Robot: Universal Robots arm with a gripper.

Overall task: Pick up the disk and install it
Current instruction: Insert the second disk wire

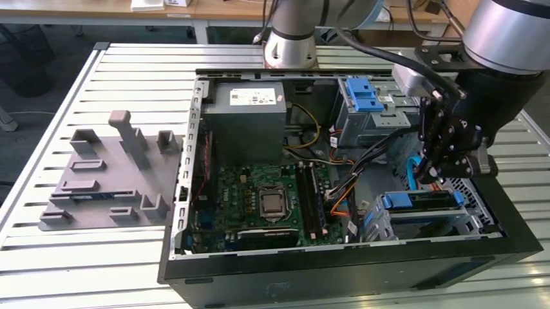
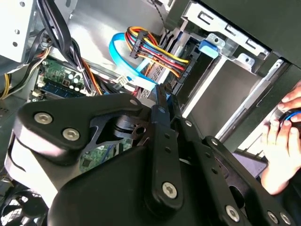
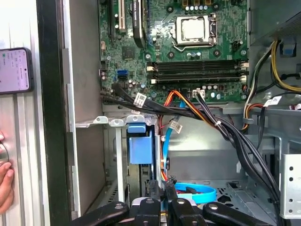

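Note:
The disk [image 1: 419, 201] sits in the drive cage [image 1: 468, 222] at the near corner of the open computer case, on the exterior view's right. I see it edge-on, a grey slab framed by its blue bracket. The bracket's blue tab [image 3: 140, 143] shows in both wrist views [image 2: 211, 46], and coloured power wires [image 2: 157, 54] run to the disk's end. My gripper [image 1: 429, 183] hangs just above the disk, its fingers [image 3: 154, 190] shut together with nothing between them. The fingertips [image 2: 162, 94] point down toward the cage.
A grey power-supply box [image 1: 249, 116] and a second cage with a blue latch [image 1: 361, 96] stand at the case's far side. Black and blue cables [image 3: 225, 132] cross beside the cage. A grey fixture [image 1: 112, 174] holding a thin dark part lies on the exterior view's left. A person's hand [image 2: 282, 141] and a phone [image 3: 14, 70] are by the case.

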